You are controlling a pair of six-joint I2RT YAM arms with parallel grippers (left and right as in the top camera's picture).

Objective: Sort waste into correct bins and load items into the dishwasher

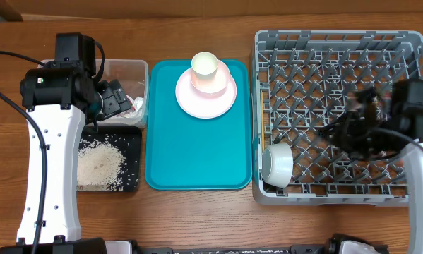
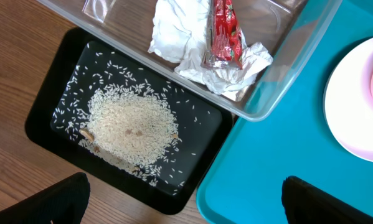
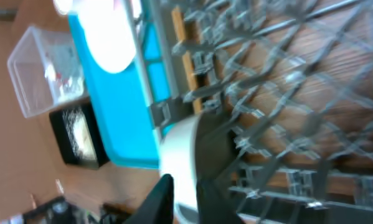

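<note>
I take the teal tray (image 1: pixel 197 152) as my reference. The waste side looks finished. Just left of its far end, the clear tub (image 2: pixel 286 68) holds the crumpled tissue (image 2: pixel 174 31) and the red wrapper (image 2: pixel 223 31). Left of its nearer end, the black tray (image 2: pixel 49 118) carries the rice (image 2: pixel 130 127).

Just right of the teal tray stands the dish rack (image 1: pixel 409 35). The white bowl (image 1: pixel 277 164) lies tipped on its side in the rack corner closest to the teal tray's nearer right corner, so one dish is loaded. By my reckoning the plate (image 1: pixel 225 99), the pink bowl on it and the cup (image 1: pixel 205 67) standing in that bowl remain, all at the teal tray's far end. Wooden chopsticks lie along the rack's left wall; I cannot find a second cup.

The left gripper (image 2: pixel 186 186) hangs beside the teal tray's left rim, fingers spread wide and holding nothing. The right gripper (image 1: pixel 345 132) is over the rack's middle, well right of the teal tray. Its view is smeared, but its fingers are nearly together.

The teal tray's nearer half is bare, a clear way in to the plate. The tub wall and rack wall crowd its two long rims, so I would lift over them rather than slide.
</note>
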